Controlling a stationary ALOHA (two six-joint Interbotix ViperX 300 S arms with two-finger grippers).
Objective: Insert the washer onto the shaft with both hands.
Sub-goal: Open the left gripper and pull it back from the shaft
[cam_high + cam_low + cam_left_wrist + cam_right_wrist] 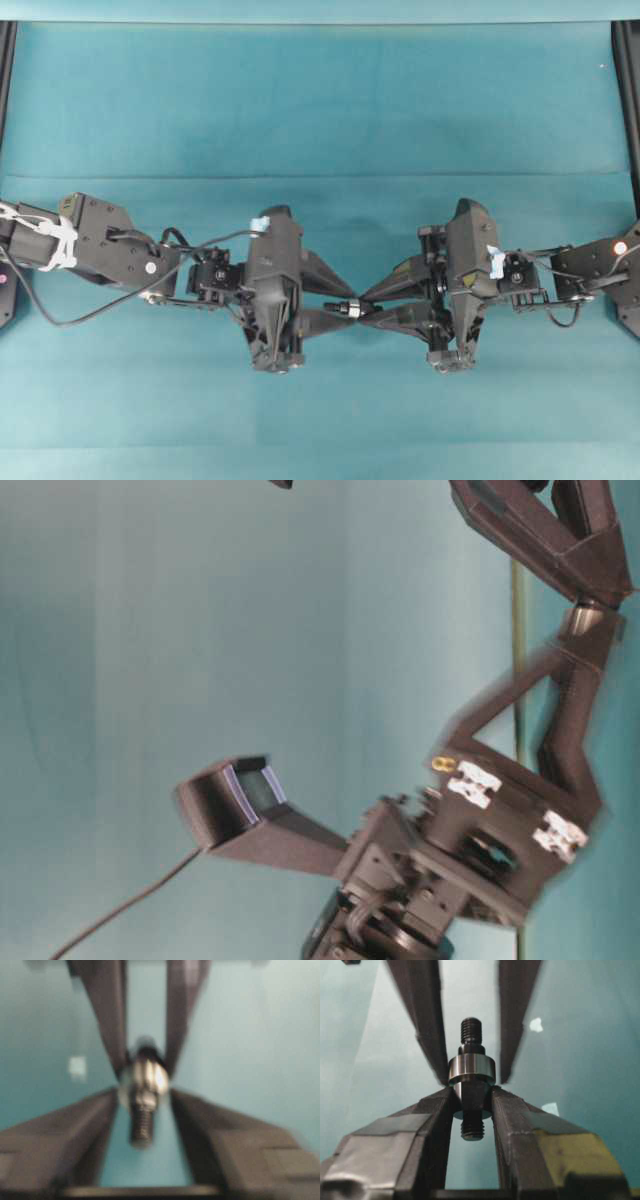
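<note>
Right claw (472, 1097) clamped the shaft (471, 1095) in mid-air; washer (472, 1069) sat on it at the collar. Left claw (470, 1065) stood apart around the washer, not pinching. Risk: unsupported washer could slide off if the shaft tilted.

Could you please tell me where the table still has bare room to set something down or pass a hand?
The teal table is bare across the far band beyond both arms, and across the near strip below them. The middle is crowded: the left tool and right tool meet tip to tip around the shaft, which carries the washer.
</note>
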